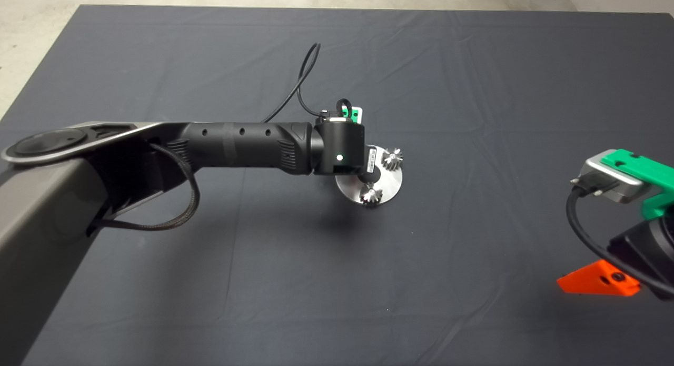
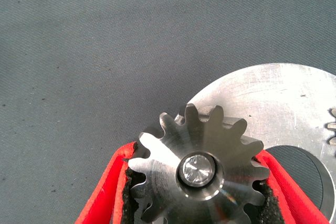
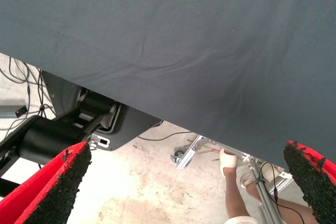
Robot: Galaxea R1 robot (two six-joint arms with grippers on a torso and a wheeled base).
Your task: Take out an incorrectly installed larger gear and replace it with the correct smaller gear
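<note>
Left wrist view shows the left gripper (image 2: 197, 182) closed on the larger gear (image 2: 202, 163), a red finger (image 2: 107, 190) pressed against the teeth on each side. The gear sits on a shiny pin (image 2: 196, 171) at the edge of the round steel plate (image 2: 273, 108), so the pin's axis points straight up at the camera; the likely next move is a straight pull along it. In the head view, the left arm hides that gear, and two smaller gears (image 1: 392, 158) (image 1: 372, 195) stand on the plate. The right gripper (image 3: 184, 182) hangs wide open and empty, well apart at the mat (image 1: 474, 81) edge.
</note>
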